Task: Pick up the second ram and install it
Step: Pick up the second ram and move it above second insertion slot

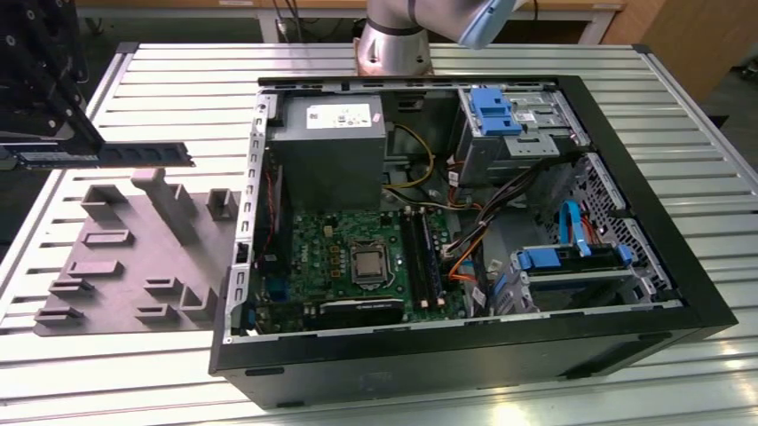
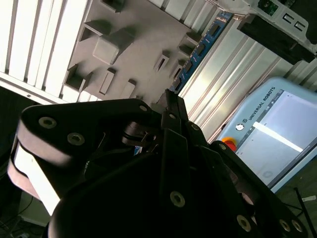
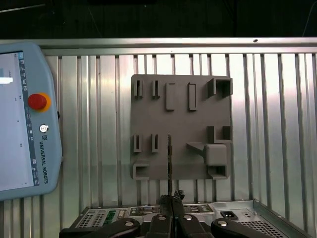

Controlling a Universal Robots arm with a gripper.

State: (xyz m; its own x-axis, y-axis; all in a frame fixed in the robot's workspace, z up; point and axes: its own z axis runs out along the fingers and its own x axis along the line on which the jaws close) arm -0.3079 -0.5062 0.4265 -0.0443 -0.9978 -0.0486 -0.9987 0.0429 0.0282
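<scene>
1. Fingers are pinched shut near the middle of second ram. In first wrist view the board shows edge-on, a thin line running out from btwn the tips. Grip is on the flat faces, prob. to leave the long edges free.
2. In exterior view second ram hangs level in the air over the far end of grey holder tray, not touching it. It's clear of the holder, so pick-up looks done; install not yet.
3. Tray lies on slatted metal desk, just beside open PC case at the exterior view's left. Short carry, likely why it sits there.
4. Case lies on its side w/ panel off, so motherboard faces up and long black RAM slots are open from above. Cannot tell if any slot is filled.
5. Farthest: arm base behind the case. In first wrist view, teach pendant lies beside the tray, apart from it.
</scene>
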